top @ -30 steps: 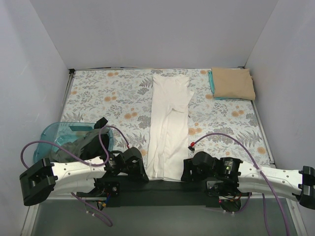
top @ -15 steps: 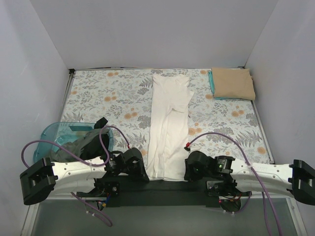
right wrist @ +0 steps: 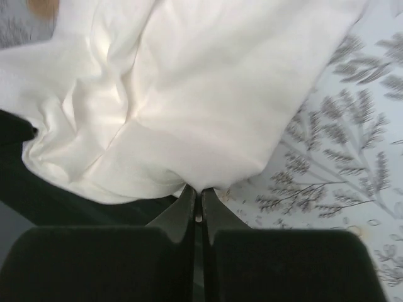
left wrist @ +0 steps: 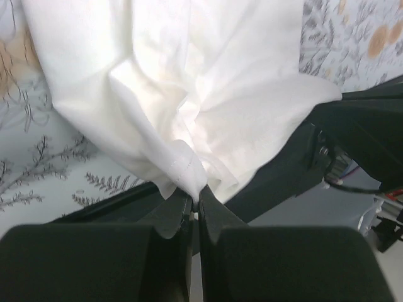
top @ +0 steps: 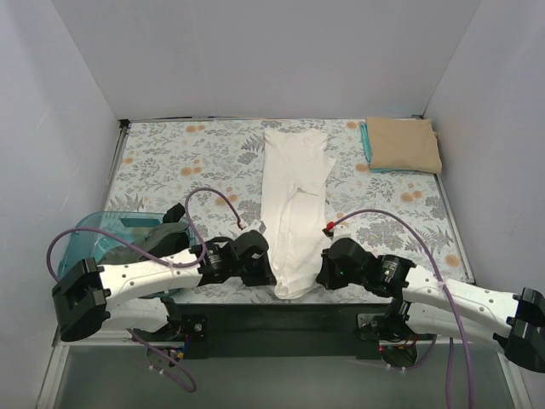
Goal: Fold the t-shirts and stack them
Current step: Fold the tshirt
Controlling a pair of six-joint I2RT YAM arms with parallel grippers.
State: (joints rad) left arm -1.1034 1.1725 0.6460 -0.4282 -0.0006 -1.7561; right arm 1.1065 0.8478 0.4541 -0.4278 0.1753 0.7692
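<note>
**Inspector:** Where is the cream shirt (top: 295, 204)?

**Assistant:** In the overhead view it lies as a long narrow strip down the centre of the frame, on the floral table cover (top: 187, 170). Its lower end is bunched and rounded between the two arms.

**Inspector:** What is the left gripper (left wrist: 196, 202) doing?

**Assistant:** Its fingers are pressed together with the stitched hem corner pinched at the tips, in the lower centre of the wrist view. In the overhead view it sits at the lower left edge of the strip.

**Inspector:** And the right gripper (right wrist: 198, 194)?

**Assistant:** The same. Its fingers are together and clamp the cloth edge at the lower centre of its wrist view. In the overhead view it sits at the strip's lower right edge.

**Inspector:** What about the other shirts?

**Assistant:** A folded tan shirt (top: 404, 143) sits at the upper right. A teal shirt (top: 365, 145) shows along its left side, underneath it. Dark shirts (top: 136, 247) are heaped in the teal basket (top: 85, 232) at the lower left, partly hidden by the left arm.

**Inspector:** Is there any legible writing?

**Assistant:** Any markings on the arm housings are too small to read.
</note>
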